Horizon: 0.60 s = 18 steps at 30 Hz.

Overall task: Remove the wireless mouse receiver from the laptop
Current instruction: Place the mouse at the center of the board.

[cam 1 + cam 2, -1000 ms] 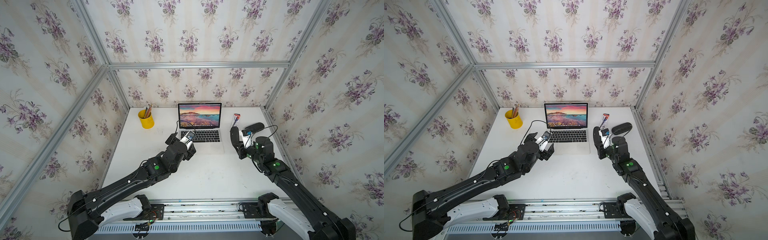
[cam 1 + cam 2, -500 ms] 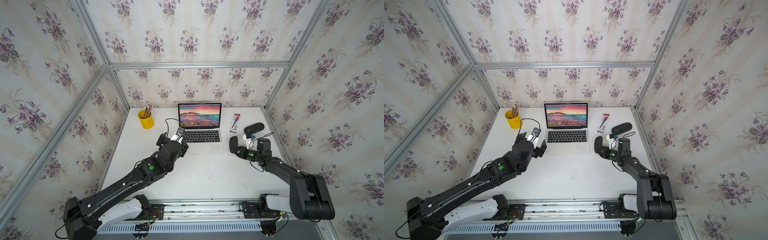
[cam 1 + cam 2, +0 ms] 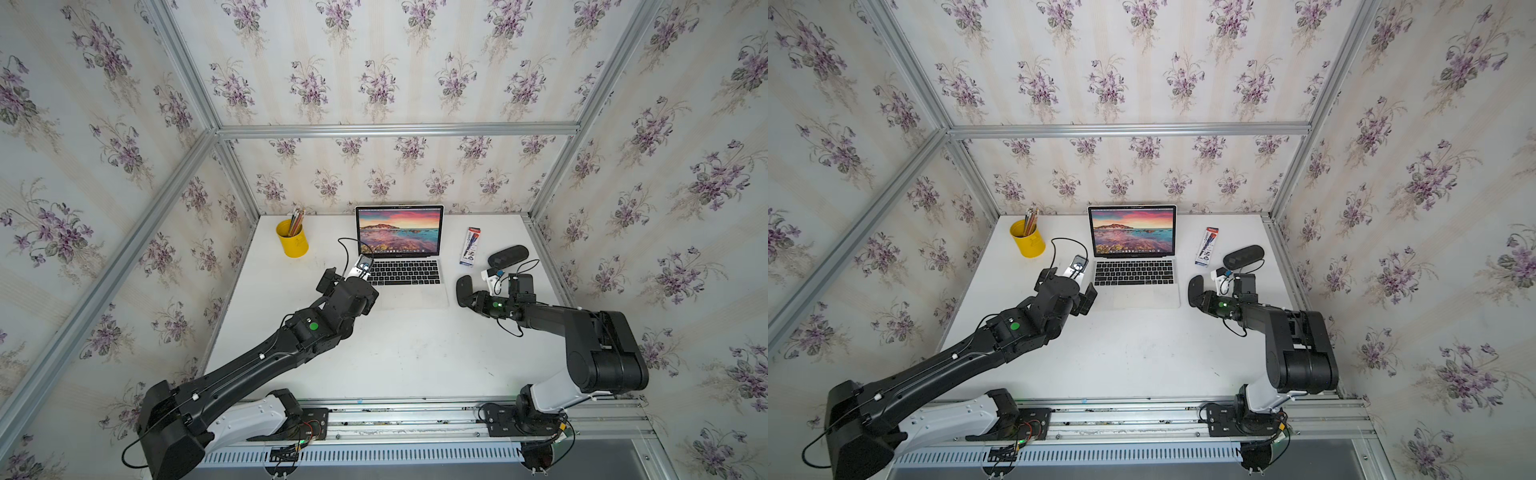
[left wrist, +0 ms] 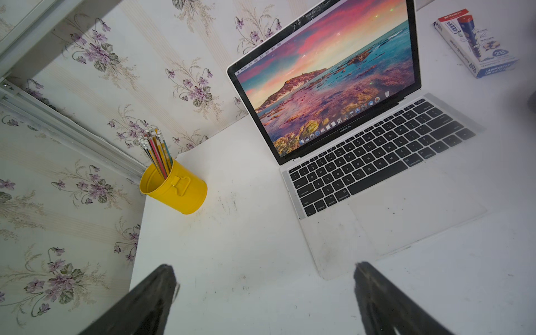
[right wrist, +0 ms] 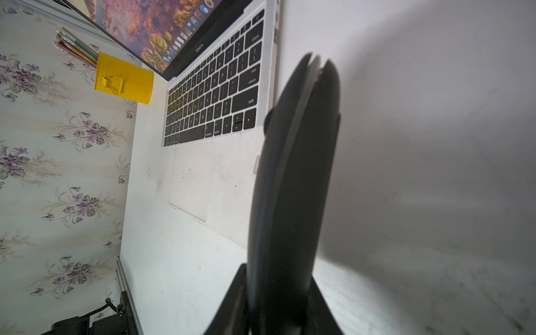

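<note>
The right fingers [image 5: 229,310] are clamped on a flat black oval mouse [image 5: 293,174], held on edge just beside the right edge of the slim silver laptop [image 5: 232,174]. A small dark bump [image 5: 267,121] shows at that edge, level with the arrow keys — the tiny black wireless mouse receiver or part of the mouse, I cannot tell. If the receiver, its long axis points sideways out of the laptop, nearest the right arm. The left fingers [image 4: 150,301] stand wide apart and empty off the laptop's left front corner. Legible: "MacBook Pro" under the screen, "2B" on a blue-and-white carton [image 4: 475,43].
</note>
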Motion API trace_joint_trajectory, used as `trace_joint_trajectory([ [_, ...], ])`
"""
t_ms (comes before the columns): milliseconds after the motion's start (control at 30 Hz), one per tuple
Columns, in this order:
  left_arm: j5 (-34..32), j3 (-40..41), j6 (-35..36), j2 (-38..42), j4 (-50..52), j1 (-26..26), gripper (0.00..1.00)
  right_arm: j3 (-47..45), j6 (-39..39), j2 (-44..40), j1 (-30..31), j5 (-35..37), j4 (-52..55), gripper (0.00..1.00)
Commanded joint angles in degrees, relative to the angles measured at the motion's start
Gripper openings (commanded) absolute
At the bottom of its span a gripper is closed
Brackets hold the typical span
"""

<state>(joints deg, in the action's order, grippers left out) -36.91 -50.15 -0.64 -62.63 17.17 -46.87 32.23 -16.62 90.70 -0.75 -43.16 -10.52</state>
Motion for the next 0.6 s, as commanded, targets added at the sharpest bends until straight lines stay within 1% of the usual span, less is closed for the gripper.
trace_joint_trajectory([
  [0, 0.9, -0.5, -1.3, -0.5, 0.8, 0.4, 0.99, 0.9, -1.0, 2.3, 0.0, -2.0, -1.3, 0.0],
  [400, 2.2, 0.0, -2.3, -1.7, 1.7, 1.5, 0.99, 2.9, -3.7, 9.0, 0.0, -3.0, -1.6, 0.0],
  [567, 2.5, -0.1, -2.6, -2.2, 2.2, 1.7, 0.99, 4.1, -3.2, 10.7, 0.0, -1.7, 0.7, 0.0],
])
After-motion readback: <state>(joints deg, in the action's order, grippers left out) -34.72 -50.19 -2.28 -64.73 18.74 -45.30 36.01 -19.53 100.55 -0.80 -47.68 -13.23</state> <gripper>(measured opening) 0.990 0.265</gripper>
